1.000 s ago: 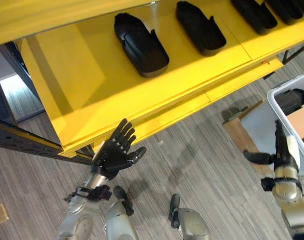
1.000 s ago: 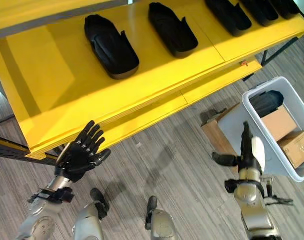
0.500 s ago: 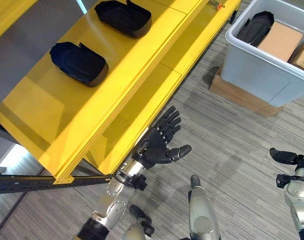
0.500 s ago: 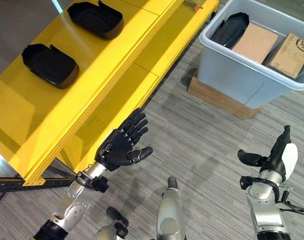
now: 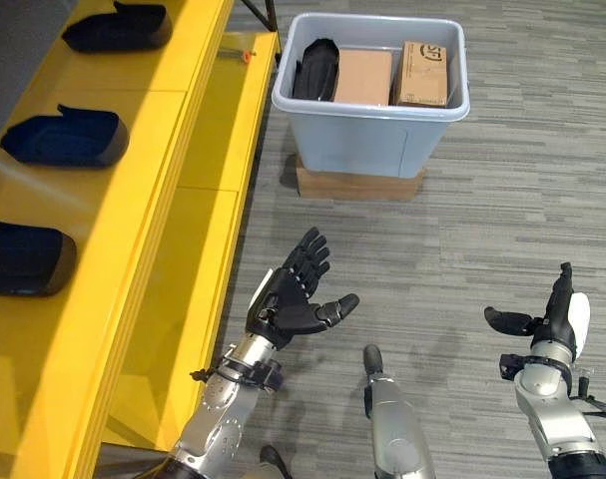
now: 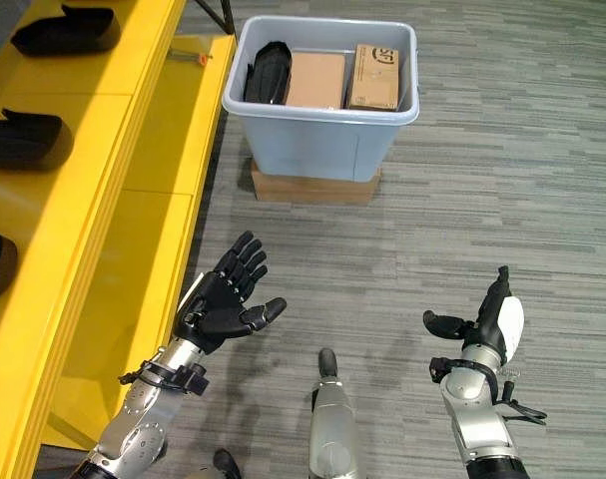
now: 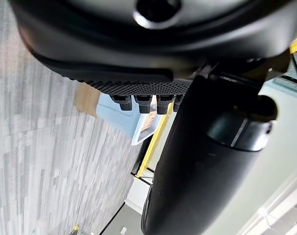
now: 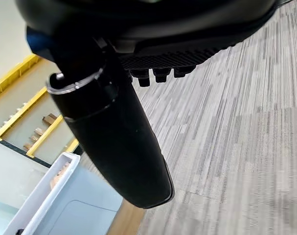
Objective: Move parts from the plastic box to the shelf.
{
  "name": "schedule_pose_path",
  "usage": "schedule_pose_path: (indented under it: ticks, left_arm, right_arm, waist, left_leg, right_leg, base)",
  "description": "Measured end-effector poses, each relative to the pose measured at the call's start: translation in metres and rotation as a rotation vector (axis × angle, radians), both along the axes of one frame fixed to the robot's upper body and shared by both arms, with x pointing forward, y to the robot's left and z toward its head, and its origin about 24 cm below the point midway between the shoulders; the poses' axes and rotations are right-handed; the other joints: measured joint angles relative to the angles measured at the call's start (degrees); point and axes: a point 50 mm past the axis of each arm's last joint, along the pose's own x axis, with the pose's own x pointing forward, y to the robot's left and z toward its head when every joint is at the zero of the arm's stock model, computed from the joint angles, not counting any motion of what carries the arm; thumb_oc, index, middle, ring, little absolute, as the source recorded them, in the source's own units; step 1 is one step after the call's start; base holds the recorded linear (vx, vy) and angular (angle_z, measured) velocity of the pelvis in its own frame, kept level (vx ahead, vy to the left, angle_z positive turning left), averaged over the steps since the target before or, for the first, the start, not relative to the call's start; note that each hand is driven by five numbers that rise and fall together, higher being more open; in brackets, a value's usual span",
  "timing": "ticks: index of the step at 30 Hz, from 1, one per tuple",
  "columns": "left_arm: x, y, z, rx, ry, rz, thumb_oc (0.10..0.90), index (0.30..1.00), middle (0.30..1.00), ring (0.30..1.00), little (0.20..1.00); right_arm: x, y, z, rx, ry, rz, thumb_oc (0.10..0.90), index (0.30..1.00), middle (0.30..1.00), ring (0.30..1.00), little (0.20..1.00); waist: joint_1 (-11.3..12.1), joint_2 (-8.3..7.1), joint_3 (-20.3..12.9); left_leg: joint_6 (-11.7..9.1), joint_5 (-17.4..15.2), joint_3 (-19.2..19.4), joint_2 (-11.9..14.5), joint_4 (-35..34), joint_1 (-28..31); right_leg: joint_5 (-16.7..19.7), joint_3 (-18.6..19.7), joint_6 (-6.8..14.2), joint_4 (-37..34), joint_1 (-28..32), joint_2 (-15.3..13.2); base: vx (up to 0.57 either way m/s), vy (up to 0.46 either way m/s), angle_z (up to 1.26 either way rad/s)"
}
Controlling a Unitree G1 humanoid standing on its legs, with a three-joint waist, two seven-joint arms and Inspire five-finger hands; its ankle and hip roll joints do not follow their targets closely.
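A pale grey plastic box (image 5: 368, 140) stands on the floor ahead, holding one black part (image 5: 316, 70) at its left end beside two cardboard cartons (image 5: 362, 78). The yellow shelf (image 5: 133, 230) runs along my left, with black parts (image 5: 65, 138) lying on it in a row. My left hand (image 5: 291, 299) hovers over the floor next to the shelf's edge, fingers spread straight, holding nothing. My right hand (image 5: 557, 324) hangs low on the right, fingers straight up, thumb out, empty. Both hands are well short of the box.
The box rests on a flat brown cardboard base (image 5: 357, 185). Grey striped carpet (image 5: 502, 220) lies open between me and the box and off to the right. A lower yellow shelf board (image 5: 198, 299) juts out beside my left hand.
The whole view has swung round: the shelf now runs down the left and the box sits straight ahead. Both hands stay open and empty, the left one now higher.
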Motion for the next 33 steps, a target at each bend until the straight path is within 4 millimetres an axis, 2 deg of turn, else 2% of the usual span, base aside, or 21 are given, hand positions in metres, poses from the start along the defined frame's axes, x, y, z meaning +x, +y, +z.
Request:
schedule_pose_path:
  ticks: [2,5,10,14,17,18,20,22,23,24,25,26,27,28,29,30,31,32,33]
  left_arm:
    - [0.003,-0.003,0.004,-0.001,-0.023,-0.022,0.9,1.0,1.0,1.0,1.0]
    - [0.005,-0.009,0.009,0.003,-0.05,-0.065,0.9,1.0,1.0,1.0,1.0]
    - [0.002,-0.01,0.005,0.009,-0.034,-0.082,0.9,1.0,1.0,1.0,1.0]
    - [0.0,-0.016,0.003,0.014,-0.023,-0.114,0.9,1.0,1.0,1.0,1.0]
    - [0.0,-0.016,0.003,0.016,-0.03,-0.13,0.9,1.0,1.0,1.0,1.0]
    - [0.001,-0.017,0.005,0.014,-0.04,-0.136,0.9,1.0,1.0,1.0,1.0]
    - [0.004,-0.019,0.011,0.013,-0.064,-0.143,0.9,1.0,1.0,1.0,1.0]
    - [0.009,-0.021,0.018,0.018,-0.092,-0.152,0.9,1.0,1.0,1.0,1.0]
    - [0.01,-0.022,0.02,0.019,-0.102,-0.154,0.9,1.0,1.0,1.0,1.0]
    - [0.013,-0.023,0.023,0.019,-0.112,-0.157,0.9,1.0,1.0,1.0,1.0]
    - [0.014,-0.023,0.023,0.019,-0.108,-0.154,0.9,1.0,1.0,1.0,1.0]
    - [0.014,-0.024,0.023,0.014,-0.11,-0.155,0.9,1.0,1.0,1.0,1.0]
    - [0.016,-0.026,0.025,0.016,-0.118,-0.158,0.9,1.0,1.0,1.0,1.0]
    - [0.015,-0.023,0.023,0.021,-0.105,-0.145,0.9,1.0,1.0,1.0,1.0]
    - [0.014,-0.019,0.02,0.016,-0.088,-0.115,0.9,1.0,1.0,1.0,1.0]
    - [0.012,-0.018,0.017,0.012,-0.068,-0.093,0.9,1.0,1.0,1.0,1.0]
    - [0.01,-0.018,0.014,0.008,-0.057,-0.091,0.9,1.0,1.0,1.0,1.0]
    - [0.009,-0.017,0.013,0.02,-0.057,-0.096,0.9,1.0,1.0,1.0,1.0]
    - [0.01,-0.017,0.015,0.052,-0.078,-0.112,0.9,1.0,1.0,1.0,1.0]
  right_arm:
    - [0.007,0.001,0.008,-0.005,-0.029,0.007,0.9,1.0,1.0,1.0,1.0]
    - [0.017,0.003,0.02,-0.011,-0.077,0.017,0.9,1.0,1.0,1.0,1.0]
    - [0.016,0.002,0.019,-0.012,-0.076,0.008,0.9,1.0,1.0,1.0,1.0]
    - [0.013,0.002,0.015,-0.029,-0.061,0.01,0.9,1.0,1.0,1.0,1.0]
    - [0.015,0.009,0.016,-0.061,-0.059,0.06,0.9,1.0,1.0,1.0,1.0]
    - [0.016,0.011,0.021,-0.081,-0.078,0.082,0.9,1.0,1.0,1.0,1.0]
    - [0.021,0.01,0.031,-0.129,-0.105,0.105,0.9,1.0,1.0,1.0,1.0]
    - [0.025,0.009,0.04,-0.154,-0.116,0.132,0.9,1.0,1.0,1.0,1.0]
    - [0.026,0.009,0.043,-0.16,-0.124,0.143,0.9,1.0,1.0,1.0,1.0]
    - [0.026,0.009,0.042,-0.157,-0.119,0.155,0.9,1.0,1.0,1.0,1.0]
    - [0.025,0.009,0.039,-0.151,-0.106,0.166,0.9,1.0,1.0,1.0,1.0]
    - [0.025,0.011,0.038,-0.144,-0.103,0.177,0.9,1.0,1.0,1.0,1.0]
    - [0.025,0.018,0.038,-0.124,-0.114,0.206,0.9,1.0,1.0,1.0,1.0]
    - [0.025,0.027,0.032,-0.102,-0.107,0.231,0.9,1.0,1.0,1.0,1.0]
    - [0.027,0.039,0.026,-0.083,-0.099,0.268,0.9,1.0,1.0,1.0,1.0]
    - [0.029,0.051,0.023,-0.062,-0.103,0.311,0.9,1.0,1.0,1.0,1.0]
    - [0.029,0.058,0.02,-0.041,-0.103,0.33,0.9,1.0,1.0,1.0,1.0]
    - [0.027,0.061,0.016,-0.024,-0.093,0.334,0.9,1.0,1.0,1.0,1.0]
    - [0.021,0.061,0.008,-0.007,-0.072,0.32,0.9,1.0,1.0,1.0,1.0]
  waist:
    - [0.0,0.18,0.0]
    - [0.2,0.22,0.0]
    - [0.1,1.13,-0.3]
    - [-0.4,2.01,-0.6]
    - [-1.1,2.2,-0.7]
    - [-1.4,2.76,-1.1]
    - [-1.5,3.7,-1.3]
    - [-1.3,3.74,-1.3]
    - [-1.3,3.71,-1.3]
    - [-1.1,2.97,-1.6]
    - [-1.3,2.45,-2.1]
    - [-1.1,2.22,-2.5]
    - [0.1,1.99,-2.5]
    - [0.4,0.64,-2.5]
    - [1.5,-1.22,-2.8]
    - [3.4,-1.24,-2.8]
    - [3.6,0.53,-2.8]
    - [3.5,1.09,-2.7]
    - [3.6,-1.35,-2.3]
  left_leg:
    - [0.0,0.8,1.2,0.1,-1.7,0.5]
    - [-1.1,1.5,1.6,-0.1,-3.3,0.6]
    - [-0.8,1.7,1.8,0.2,-4.0,0.7]
    - [0.2,2.2,2.0,0.7,-4.0,1.0]
    - [0.3,2.3,2.2,1.3,-4.2,1.7]
    - [0.5,2.4,2.4,1.5,-4.9,1.7]
    - [2.1,3.2,2.9,1.8,-5.5,1.7]
    - [2.7,6.0,2.8,2.6,-4.6,1.8]
    - [3.3,8.7,2.7,3.0,-4.6,1.7]
    - [3.0,11.9,2.4,3.3,-3.9,1.0]
    - [2.8,15.0,1.8,3.7,-4.1,0.7]
    - [2.0,18.8,1.9,4.3,-4.3,0.0]
    - [0.2,16.3,-0.7,4.8,5.7,-4.7]
    - [0.8,10.9,-3.9,0.7,9.0,-5.9]
    - [2.6,5.0,-6.5,-5.4,9.9,-6.5]
    - [6.2,1.9,-7.9,-9.9,8.0,-7.8]
    - [7.2,1.5,-8.9,-9.7,4.5,-10.0]
    - [6.2,1.7,-10.4,-8.0,1.5,-11.3]
    - [3.8,3.2,-10.7,-7.1,-1.5,-11.7]
  right_leg:
    - [0.2,-0.4,-0.3,-0.3,0.0,0.2]
    - [0.8,-0.4,-0.3,-1.8,0.1,0.4]
    - [1.0,-0.4,-0.5,-2.5,0.5,0.8]
    - [0.6,-0.5,-1.0,-1.8,0.4,1.4]
    - [-1.2,-0.8,-1.3,1.2,-0.7,2.0]
    - [-2.4,-0.8,-1.3,2.7,-1.9,2.0]
    - [-3.2,-0.7,-1.8,4.5,-3.3,2.7]
    - [-5.6,-0.6,-3.1,7.1,-4.1,3.6]
    - [-6.1,-1.4,-3.7,7.6,-3.8,4.2]
    - [-8.2,-1.5,-4.5,9.6,-4.2,3.9]
    - [-9.3,-2.3,-6.0,10.5,-3.9,3.3]
    - [-9.8,-3.3,-6.5,9.9,-3.7,3.7]
    - [-9.5,-3.3,-6.1,5.8,-2.0,5.9]
    - [-4.8,-1.1,-5.9,1.9,0.6,8.0]
    - [-2.2,1.8,-7.8,-3.3,2.7,8.4]
    - [-3.6,2.8,-0.4,-7.8,4.2,9.7]
    - [-9.0,-1.3,1.2,-5.0,3.1,10.9]
    - [-10.8,-0.8,-6.3,2.9,1.4,11.3]
    - [-14.3,0.1,-8.9,8.6,2.9,8.9]
  base:
    - [-0.04,0.039,0.08]
    - [-0.01,0.012,0.02]
    - [0.05,-0.043,-0.02]
    - [0.09,-0.104,-0.02]
    - [0.08,-0.151,-0.05]
    - [0.08,-0.134,-0.06]
    - [0.1,-0.162,-0.05]
    - [0.11,-0.257,-0.01]
    - [0.1,-0.298,0.12]
    - [0.09,-0.256,0.35]
    - [0.11,-0.225,0.42]
    - [0.17,-0.241,0.21]
    - [0.16,-0.163,-0.11]
    - [0.16,-0.113,-0.53]
    - [0.11,-0.019,-1.06]
    - [0.12,-0.02,-1.2]
    - [0.13,-0.006,-0.85]
    - [0.16,0.002,0.14]
    - [0.18,0.016,0.31]
